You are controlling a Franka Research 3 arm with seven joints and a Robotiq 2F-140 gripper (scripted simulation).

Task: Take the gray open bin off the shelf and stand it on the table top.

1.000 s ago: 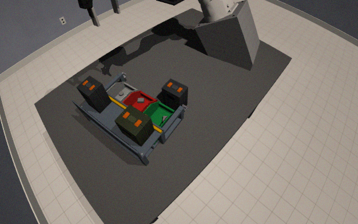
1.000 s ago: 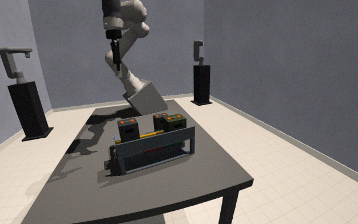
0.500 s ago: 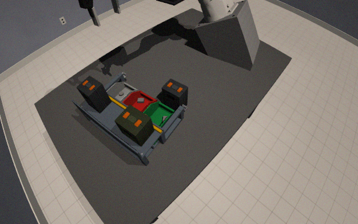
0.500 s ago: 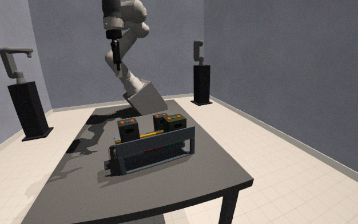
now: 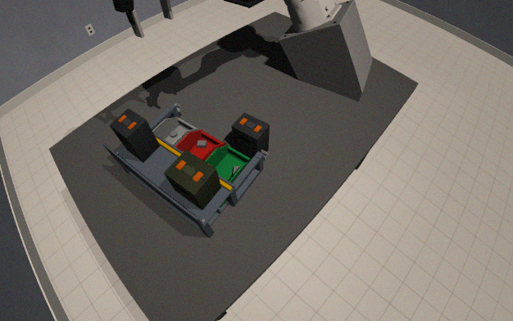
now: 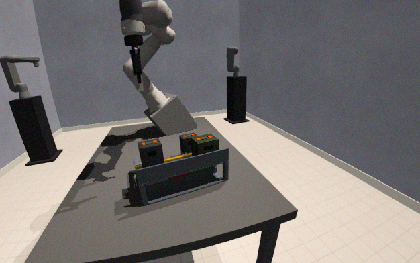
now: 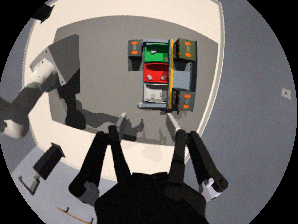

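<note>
Dim overall, with dark shadows of the arm stretched across the counter (image 5: 287, 196) (image 6: 188, 221) (image 7: 107, 65) and a brighter, cream-lit floor (image 5: 389, 205) (image 6: 335, 168) (image 7: 115, 15). Fine grain and slight softness throughout, without strong glare. Curved, fisheye-like stretching in the wrist view, cut to a circle by black corners.

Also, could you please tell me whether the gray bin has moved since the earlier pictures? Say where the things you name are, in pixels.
No; the gray bin (image 5: 167, 130) (image 7: 153, 93) still sits beside the red bin (image 5: 192, 146) (image 7: 156, 71) in the top view.
</note>
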